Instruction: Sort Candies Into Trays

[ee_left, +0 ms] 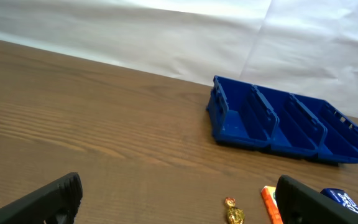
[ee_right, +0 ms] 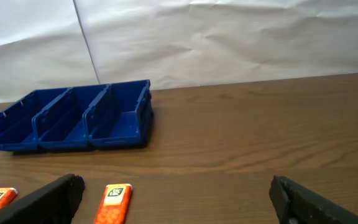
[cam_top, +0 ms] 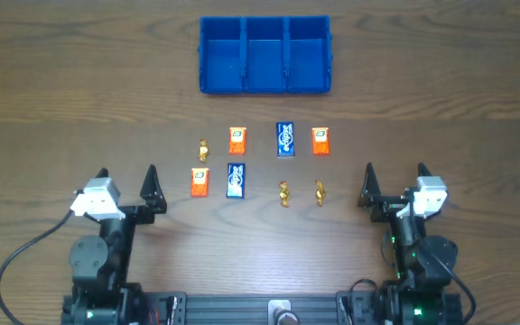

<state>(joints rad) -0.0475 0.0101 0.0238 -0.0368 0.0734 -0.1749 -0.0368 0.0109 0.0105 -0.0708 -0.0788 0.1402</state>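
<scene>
A blue tray (cam_top: 264, 54) with three compartments stands at the back of the table, also seen as the tray (ee_left: 284, 121) and the tray (ee_right: 73, 118). In front of it lie three orange candy boxes (cam_top: 237, 140), (cam_top: 320, 140), (cam_top: 200, 181), two blue packs (cam_top: 284, 138), (cam_top: 236, 180) and three gold-wrapped candies (cam_top: 203, 149), (cam_top: 283, 193), (cam_top: 320, 191). My left gripper (cam_top: 126, 180) rests open near the front left, short of the candies. My right gripper (cam_top: 394, 178) rests open at the front right. Neither holds anything.
The table is bare brown wood around the candies. White paper covers the wall behind the tray. Both arm bases and their cables sit along the front edge.
</scene>
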